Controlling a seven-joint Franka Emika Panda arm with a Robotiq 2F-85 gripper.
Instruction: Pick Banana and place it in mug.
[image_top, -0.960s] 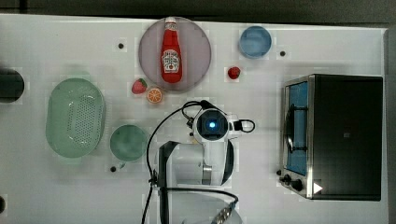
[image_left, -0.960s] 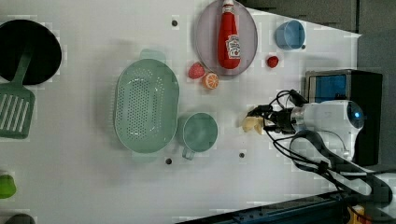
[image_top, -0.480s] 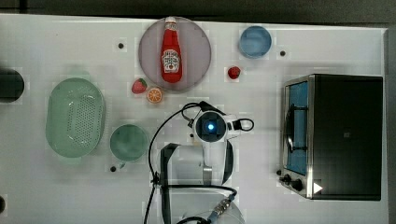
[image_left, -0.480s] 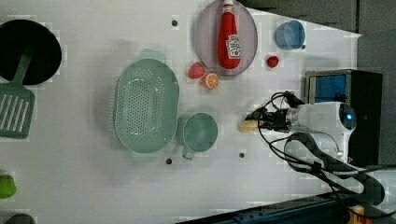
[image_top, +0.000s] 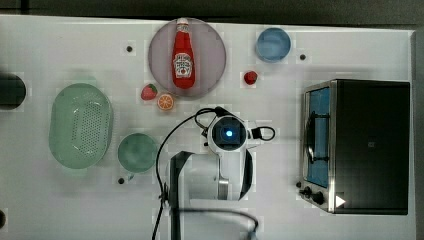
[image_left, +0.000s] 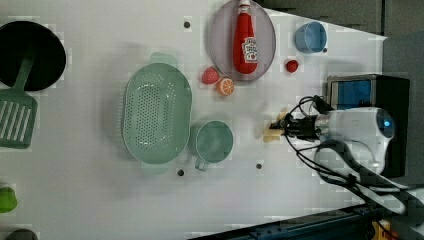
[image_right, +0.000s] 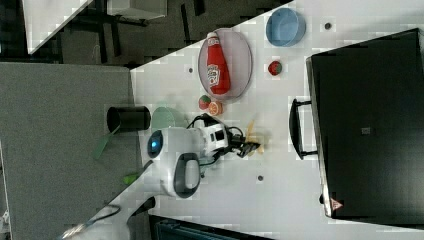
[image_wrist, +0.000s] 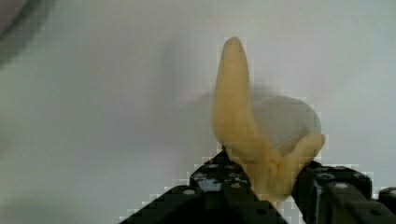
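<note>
While hiding the banana under the wrist in the top view, sitting as near the arm's base as before. In the left view, gripper (image_left: 281, 127) clamping banana (image_left: 272, 131), right of mug (image_left: 213, 142). In the wrist view, fingers (image_wrist: 219, 179) squeezing the peeled base.

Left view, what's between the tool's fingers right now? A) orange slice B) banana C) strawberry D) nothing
B: the tool has its fingers on either side of the pale yellow banana; the wrist view shows the banana wedged between them.
</note>
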